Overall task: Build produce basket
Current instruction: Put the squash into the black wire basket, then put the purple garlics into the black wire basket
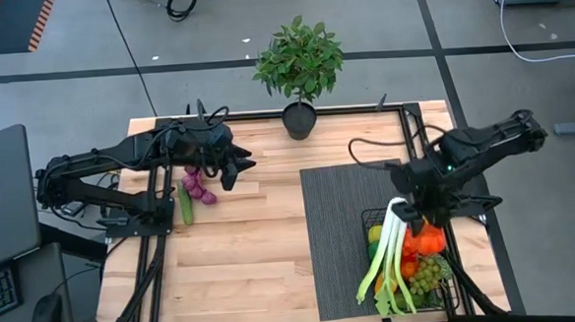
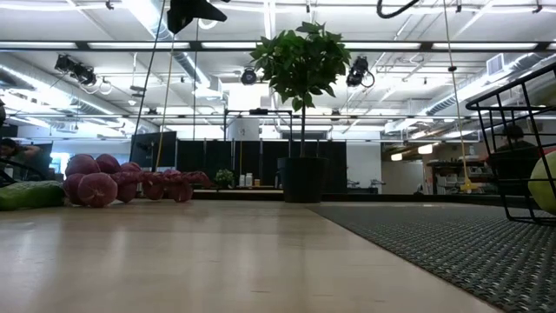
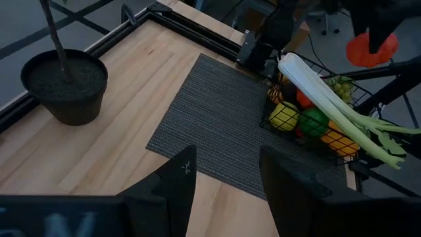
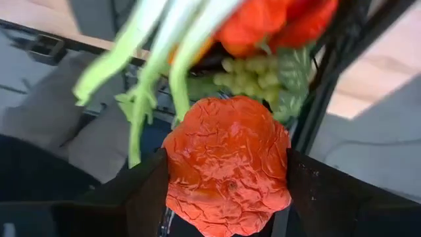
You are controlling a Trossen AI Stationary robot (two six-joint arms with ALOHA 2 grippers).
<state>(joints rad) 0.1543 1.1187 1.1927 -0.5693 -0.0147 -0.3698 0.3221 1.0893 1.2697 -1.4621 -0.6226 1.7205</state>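
Basket sits at counter's right edge; my right claw above it pinches a wrinkled orange pepper. Left claw hangs part-open, empty, over bare wood near red onions.

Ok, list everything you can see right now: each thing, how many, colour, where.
basket: one, black wire, on the mat's right near corner
leek: one, white-green, lying across the basket
green grapes: one bunch, in the basket
wrinkled orange-red fruit: one, between the right hand's fingers over the basket
red onions: one bunch, table's left
cucumber: one, green, beside them
mat: one, dark grey
potted plant: one, green, far edge
left hand: open, above the red onions
right hand
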